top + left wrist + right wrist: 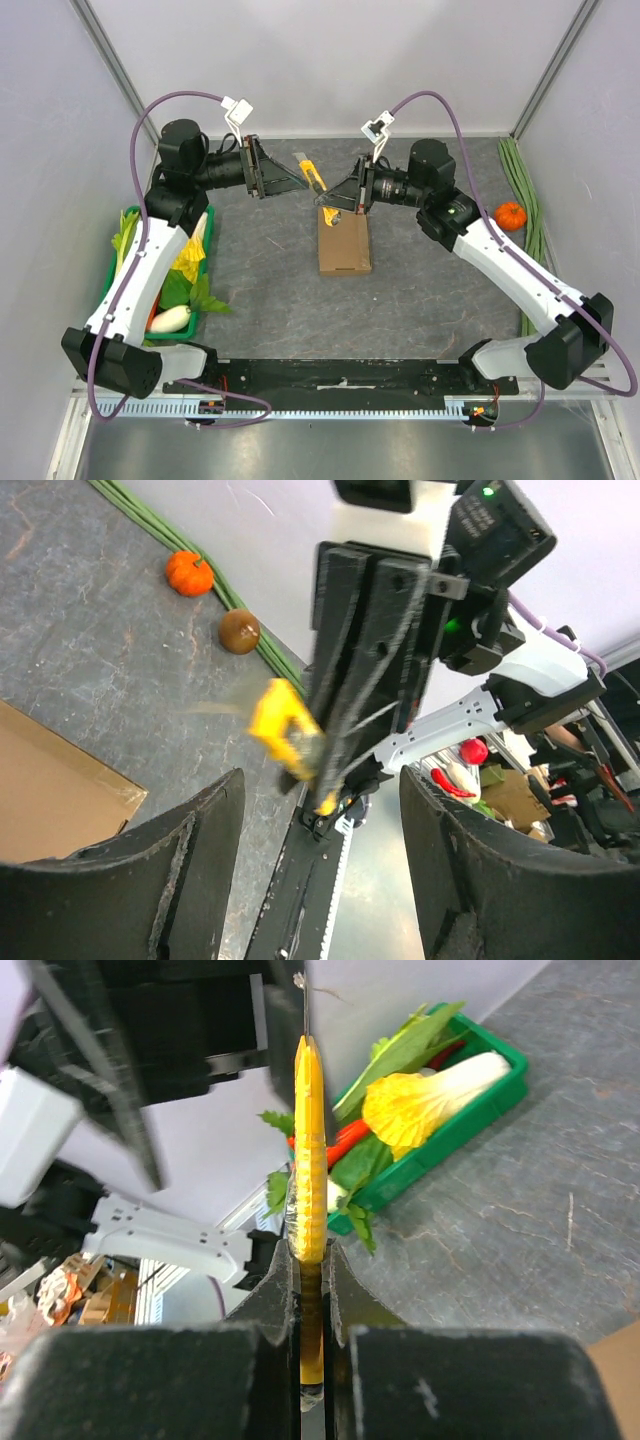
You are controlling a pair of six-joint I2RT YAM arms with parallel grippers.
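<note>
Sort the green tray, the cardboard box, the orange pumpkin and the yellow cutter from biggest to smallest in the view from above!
1. green tray, though the left arm hides part of it
2. cardboard box
3. orange pumpkin and yellow cutter: too alike to rank; the cutter is held up in the right hand, nearer the camera

At bottom edge, left end effector spread wide, right end effector at centre gripping blurred yellow cutter, orange pumpkin upper left, cardboard box lower left
</note>
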